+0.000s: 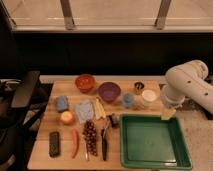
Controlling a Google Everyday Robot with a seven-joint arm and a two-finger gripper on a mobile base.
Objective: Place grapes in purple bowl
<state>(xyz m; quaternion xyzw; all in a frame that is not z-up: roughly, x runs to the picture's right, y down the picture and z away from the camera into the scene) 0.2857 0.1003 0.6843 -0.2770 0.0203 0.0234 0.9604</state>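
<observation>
The grapes (90, 137), a dark red-purple bunch, lie near the front of the wooden table (60, 159), beside the orange-red carrot (75, 142). The purple bowl (109, 92) stands at the back middle of the table, right of the orange-red bowl (85, 82). My white arm (186, 85) comes in from the right. The gripper (168, 114) hangs at its lower end, above the far right corner of the green tray, well right of the grapes and the bowl. Nothing shows in its grasp.
A green tray (152, 161) fills the front right. A blue cup (128, 100), a white cup (149, 97) and a small dark can (139, 87) stand at the back right. A blue sponge (62, 103), cloth (84, 111), apple (67, 117), black bar (54, 144) and utensils (104, 145) lie around the grapes. A chair (20, 100) stands left.
</observation>
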